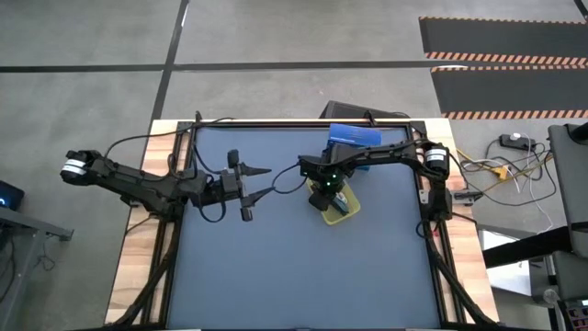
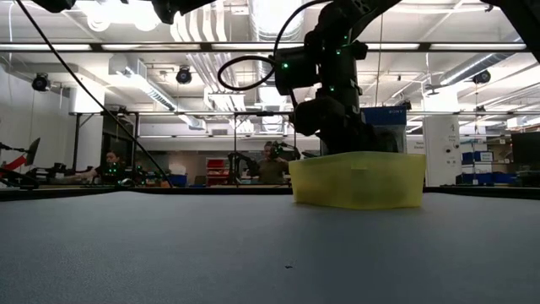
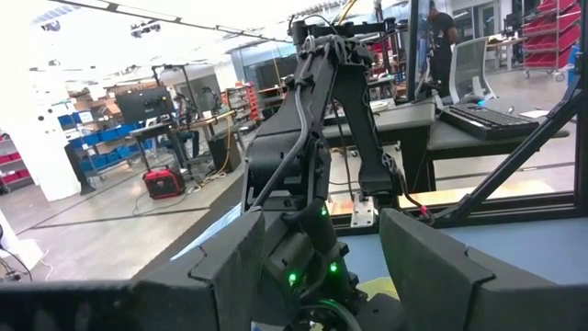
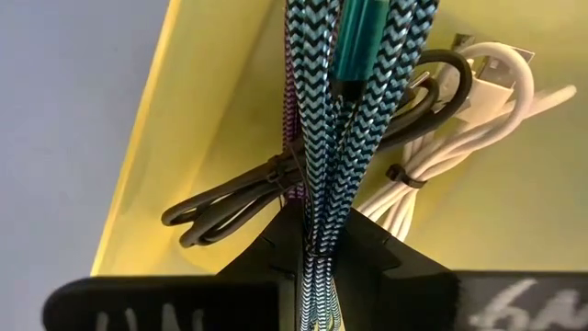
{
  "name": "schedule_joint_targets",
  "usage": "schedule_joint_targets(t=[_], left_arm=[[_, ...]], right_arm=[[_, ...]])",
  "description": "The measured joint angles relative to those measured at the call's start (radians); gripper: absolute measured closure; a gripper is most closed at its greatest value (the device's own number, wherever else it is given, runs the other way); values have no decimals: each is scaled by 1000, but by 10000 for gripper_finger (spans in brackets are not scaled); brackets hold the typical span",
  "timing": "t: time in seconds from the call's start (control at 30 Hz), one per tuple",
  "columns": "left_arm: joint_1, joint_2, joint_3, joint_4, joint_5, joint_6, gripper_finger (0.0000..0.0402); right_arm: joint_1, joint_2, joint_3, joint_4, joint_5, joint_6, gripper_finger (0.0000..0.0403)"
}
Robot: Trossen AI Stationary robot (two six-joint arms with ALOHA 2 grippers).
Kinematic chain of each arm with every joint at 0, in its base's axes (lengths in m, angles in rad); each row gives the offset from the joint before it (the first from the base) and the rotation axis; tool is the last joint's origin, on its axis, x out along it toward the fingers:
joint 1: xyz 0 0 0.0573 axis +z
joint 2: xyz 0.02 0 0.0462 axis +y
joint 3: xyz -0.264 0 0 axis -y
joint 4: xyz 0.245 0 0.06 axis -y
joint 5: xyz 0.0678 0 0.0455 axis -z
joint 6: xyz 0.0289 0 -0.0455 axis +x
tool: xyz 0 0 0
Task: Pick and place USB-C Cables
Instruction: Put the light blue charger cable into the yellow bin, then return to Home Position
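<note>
Clamped between the dark fingers of the right gripper [image 4: 317,244], a teal braided cable [image 4: 354,110] is seen closest of all in the right wrist view, its bundle hanging straight down into a yellow bin [image 4: 184,119]. Behind it, on the bin floor, a black cable [image 4: 248,198] is laid toward 8 o'clock and a white cable [image 4: 478,119] toward 2 o'clock, each cinched by a small tie; a strip of purple braid [image 4: 290,101] is glimpsed just beside the teal one.

From above, the left gripper [image 1: 262,181] is found at 9 o'clock of the table [image 1: 276,276] centre, its fingers spread apart with nothing between them, pointed toward the bin. At the centre, slightly toward 1 o'clock, the yellow bin [image 1: 342,210] is set on the mat, with the right gripper [image 1: 323,195] held over it (green lights showing on its wrist). A blue box [image 1: 354,136] is seen at 12 o'clock of the bin, near the table's far edge.

In the low view the bin [image 2: 358,179] is seen resting flat on the table, the right arm reaching down into it.
</note>
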Motion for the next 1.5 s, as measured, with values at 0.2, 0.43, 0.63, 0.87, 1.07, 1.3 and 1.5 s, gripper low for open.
schedule_joint_targets(t=[0.2,0.43,0.63,0.87,1.07,1.3,1.5], left_arm=[[0,0,0,0,0,-1,201],[0,0,0,0,0,-1,201],[0,0,-1,0,0,-1,201],[0,0,-2,0,0,-1,201],[0,1,-5,0,0,-4,201],[0,1,-6,1,0,-8,201],[0,1,-13,-1,0,-33,201]], right_arm=[[0,0,0,0,0,-1,365],[0,0,0,0,1,5,319],[0,-13,0,-21,0,18,287],[3,-70,16,-70,1,47,276],[25,-161,16,-75,8,56,285],[139,-295,-45,92,201,-2,301],[246,-416,-195,408,325,-97,318]])
